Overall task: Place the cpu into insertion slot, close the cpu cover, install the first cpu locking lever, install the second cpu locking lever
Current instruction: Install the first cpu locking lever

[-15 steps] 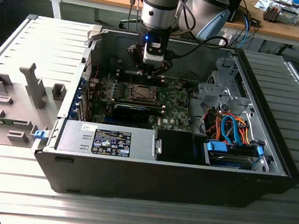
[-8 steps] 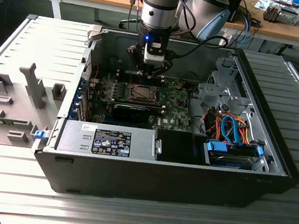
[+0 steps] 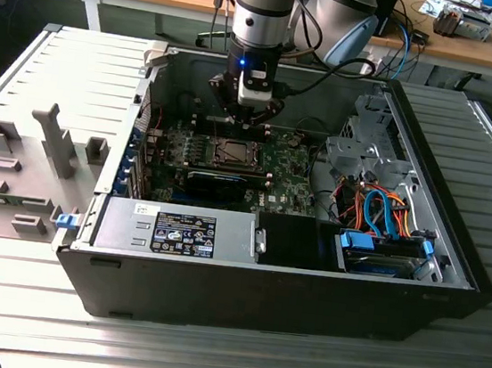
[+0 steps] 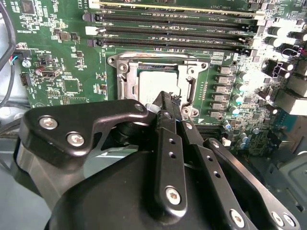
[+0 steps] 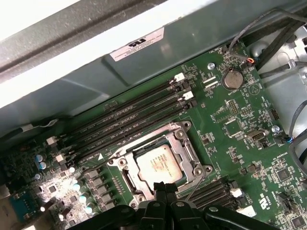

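Open air above cpu (image 5: 159, 164) in slot (image 5: 125, 181); gripper (image 5: 160, 188) hangs just over it. Memory slots (image 5: 129, 120) flank one side, case wall (image 3: 187, 78) beyond.

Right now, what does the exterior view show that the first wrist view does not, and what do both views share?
Exterior view alone: the whole open computer case, the drive bay with orange and blue cables, and the arm above the board. First wrist view alone: a coin cell battery and the memory slots seen close, with the cpu lying in the insertion slot. Both share the green motherboard and that socket, with the gripper just over it.
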`<state>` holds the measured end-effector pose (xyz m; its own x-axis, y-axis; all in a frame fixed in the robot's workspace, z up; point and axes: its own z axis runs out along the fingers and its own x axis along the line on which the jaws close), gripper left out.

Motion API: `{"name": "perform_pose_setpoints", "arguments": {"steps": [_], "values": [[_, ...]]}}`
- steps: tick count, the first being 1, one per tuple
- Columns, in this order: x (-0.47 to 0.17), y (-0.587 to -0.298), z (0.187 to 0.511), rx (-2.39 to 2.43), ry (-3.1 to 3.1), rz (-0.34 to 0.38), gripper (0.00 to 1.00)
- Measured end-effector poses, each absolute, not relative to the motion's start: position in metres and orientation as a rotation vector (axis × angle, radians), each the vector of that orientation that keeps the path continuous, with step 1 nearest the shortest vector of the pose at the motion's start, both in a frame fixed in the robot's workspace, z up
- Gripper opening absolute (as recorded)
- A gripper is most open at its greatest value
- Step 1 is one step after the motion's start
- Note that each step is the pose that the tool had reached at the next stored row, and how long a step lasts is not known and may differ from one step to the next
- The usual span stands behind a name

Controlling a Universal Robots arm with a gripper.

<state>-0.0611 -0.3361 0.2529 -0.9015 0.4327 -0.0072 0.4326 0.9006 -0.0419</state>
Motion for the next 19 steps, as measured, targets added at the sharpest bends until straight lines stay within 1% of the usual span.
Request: {"name": "perform_pose_setpoints", "arguments": {"steps": [19], "values": [[-0.0611,-0.3362,0.2529,-0.644,-3.073,0.067,0.11]]}}
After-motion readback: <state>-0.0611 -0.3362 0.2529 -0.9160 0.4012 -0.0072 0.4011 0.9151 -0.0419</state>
